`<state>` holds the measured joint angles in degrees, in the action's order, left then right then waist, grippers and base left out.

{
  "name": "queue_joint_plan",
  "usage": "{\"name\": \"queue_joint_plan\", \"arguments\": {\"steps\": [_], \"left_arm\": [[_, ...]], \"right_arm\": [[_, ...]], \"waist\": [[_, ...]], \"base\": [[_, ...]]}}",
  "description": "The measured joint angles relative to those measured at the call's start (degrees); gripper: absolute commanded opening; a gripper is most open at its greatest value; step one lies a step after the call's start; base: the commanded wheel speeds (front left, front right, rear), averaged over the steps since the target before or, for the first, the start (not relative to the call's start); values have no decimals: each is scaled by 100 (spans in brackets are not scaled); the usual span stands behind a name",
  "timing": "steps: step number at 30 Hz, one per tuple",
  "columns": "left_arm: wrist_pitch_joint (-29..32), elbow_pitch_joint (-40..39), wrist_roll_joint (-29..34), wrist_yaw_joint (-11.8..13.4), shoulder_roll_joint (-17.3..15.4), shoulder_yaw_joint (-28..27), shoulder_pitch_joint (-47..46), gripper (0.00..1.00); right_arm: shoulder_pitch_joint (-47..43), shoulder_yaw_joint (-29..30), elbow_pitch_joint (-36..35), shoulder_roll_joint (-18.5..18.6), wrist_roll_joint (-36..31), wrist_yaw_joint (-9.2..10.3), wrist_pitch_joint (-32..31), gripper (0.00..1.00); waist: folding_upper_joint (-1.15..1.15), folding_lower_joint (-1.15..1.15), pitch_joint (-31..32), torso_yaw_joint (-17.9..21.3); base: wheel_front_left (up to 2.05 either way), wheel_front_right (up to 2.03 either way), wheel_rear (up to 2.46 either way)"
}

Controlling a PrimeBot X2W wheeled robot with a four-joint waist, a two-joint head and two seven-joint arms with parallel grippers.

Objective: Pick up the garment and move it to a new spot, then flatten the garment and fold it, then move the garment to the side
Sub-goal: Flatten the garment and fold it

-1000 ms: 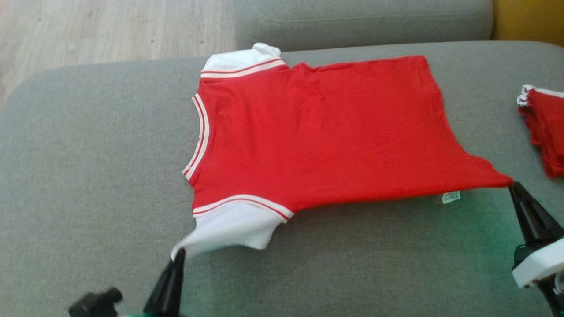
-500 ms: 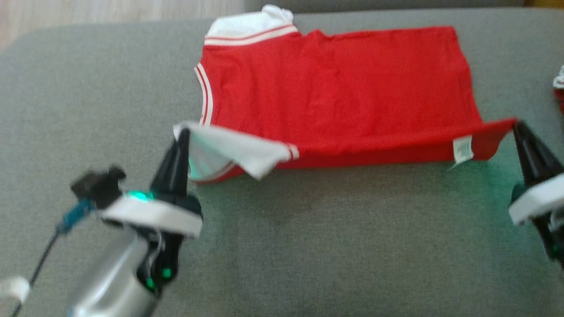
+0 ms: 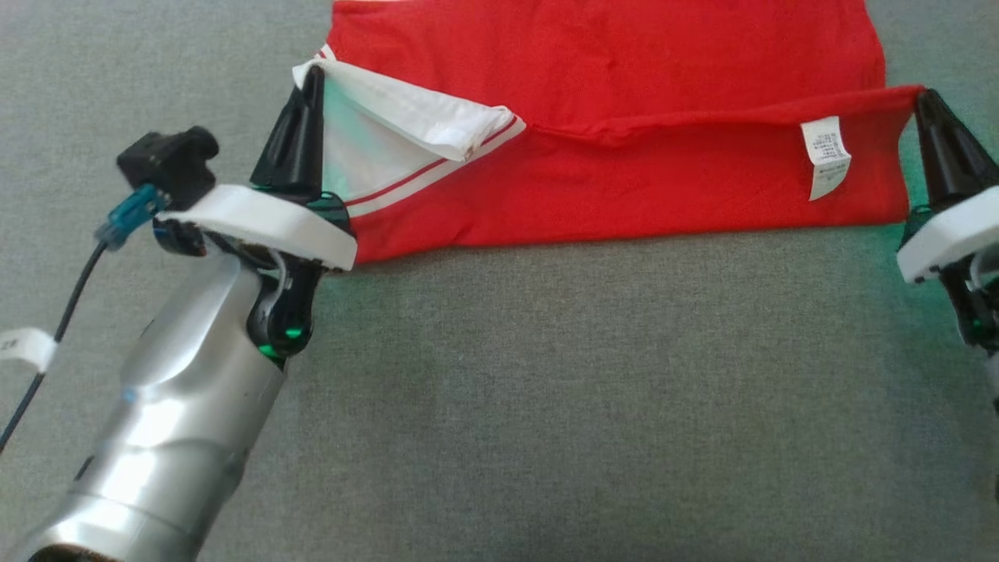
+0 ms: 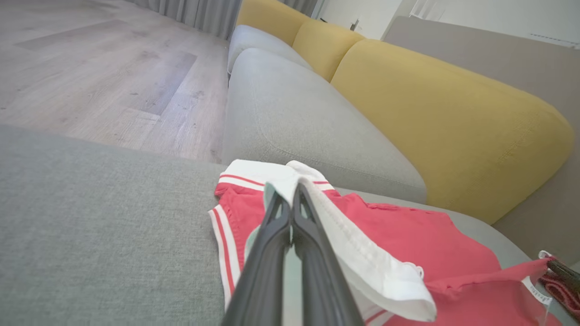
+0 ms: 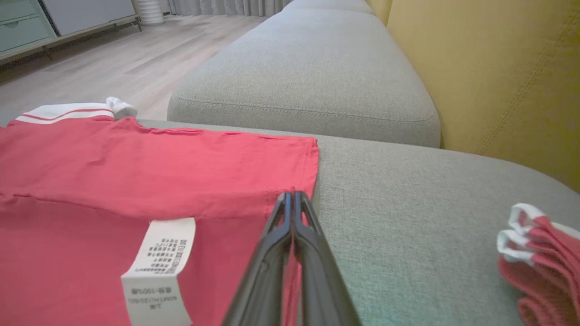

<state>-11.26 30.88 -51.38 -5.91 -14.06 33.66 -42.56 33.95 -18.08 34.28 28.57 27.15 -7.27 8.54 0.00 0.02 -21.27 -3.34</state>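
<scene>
On the grey cushion (image 3: 546, 406), toward its far side: one garment (image 3: 624, 47), a red top with white striped trim. The far portion lies flat on the cushion. The near long edge is lifted and turned back over the body.

- Left gripper (image 3: 313, 74): above the cushion's left part, jaws pressed together on the edge of the white sleeve (image 3: 414, 121), which hangs folded over the red cloth.
- Right gripper (image 3: 927, 97): above the cushion's right part, jaws closed on the garment's hem corner. The red edge runs taut from it toward the sleeve.
- Care label (image 3: 826, 156): white, on the upturned underside, near the right gripper.
- Second red-and-white bundle (image 5: 539, 258): on the cushion's right end, apart from the garment.
- Yellow backrest (image 4: 453, 113): beyond the cushion's right end.

Step in hand, by judgement: the fold. Both held corners appear to be carried across the body lengthwise, and the move aside is not yet done.

The next move calls for both corners to go down level onto the middle of the body. They must be lowered until the cloth rests on itself before either grip is let go. Uneven travel would skew the crease.
</scene>
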Motion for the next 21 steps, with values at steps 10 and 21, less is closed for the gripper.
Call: {"name": "queue_joint_plan", "arguments": {"steps": [10, 21], "left_arm": [[-313, 379, 936, 392, 196, -104, 219, 100], [-318, 764, 2118, 1350, 390, -233, 1558, 100]], "right_arm": [[278, -119, 804, -304, 13, 0, 486, 100], [-285, 38, 803, -510, 60, 0, 566, 100]], "waist": [[0, -2, 80, 51], [0, -3, 262, 95]], "base": [[0, 0, 0], [0, 0, 0]]}}
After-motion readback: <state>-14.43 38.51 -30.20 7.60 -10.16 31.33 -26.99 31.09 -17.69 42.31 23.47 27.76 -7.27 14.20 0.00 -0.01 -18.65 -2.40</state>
